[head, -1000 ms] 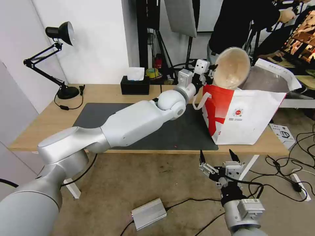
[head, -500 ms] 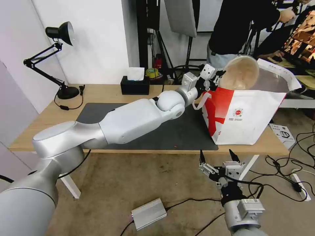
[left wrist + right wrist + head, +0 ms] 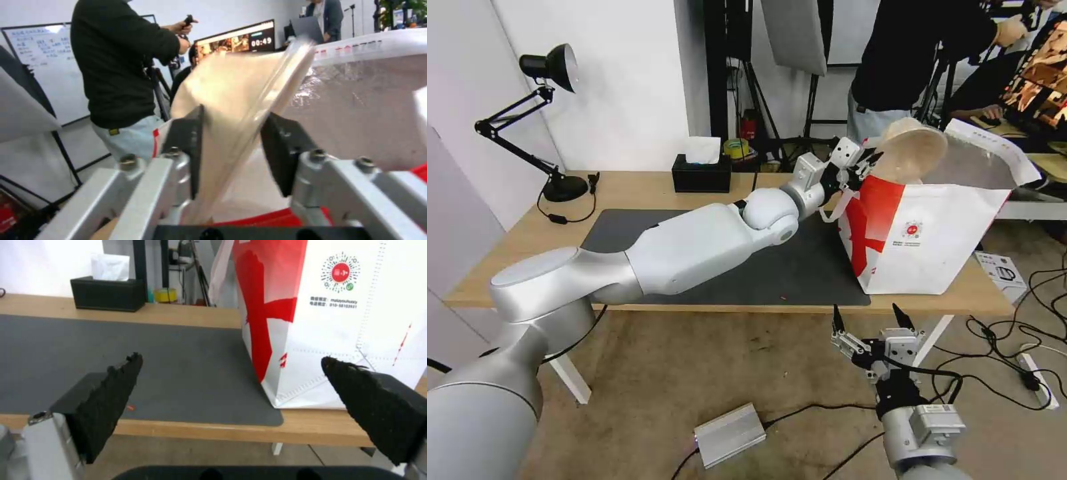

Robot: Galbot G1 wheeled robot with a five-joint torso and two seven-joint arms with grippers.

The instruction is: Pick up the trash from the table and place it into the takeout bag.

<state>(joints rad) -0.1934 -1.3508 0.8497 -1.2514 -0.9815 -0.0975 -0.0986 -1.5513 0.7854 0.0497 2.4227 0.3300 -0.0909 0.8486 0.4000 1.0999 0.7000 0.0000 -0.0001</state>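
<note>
Across the long light-wood table [image 3: 627,190] with its dark grey mat [image 3: 800,273], we reach our left arm out nearly straight toward the takeout bag [image 3: 924,243], which stands at the mat's right end with its mouth open. Our left gripper [image 3: 864,167] sits at the bag's near top edge, its jaws opening to let go of the rim of the beige pulp bowl [image 3: 912,150]; in the left wrist view the bowl [image 3: 240,100] is between the two dark fingers [image 3: 189,143], tilted over the silver lining. Its lower edge is hidden behind the bag wall, so we cannot tell how deep it sits. Our right gripper [image 3: 872,321] is held above table height in front of the table's front edge, jaws wide apart, holding nothing.
</note>
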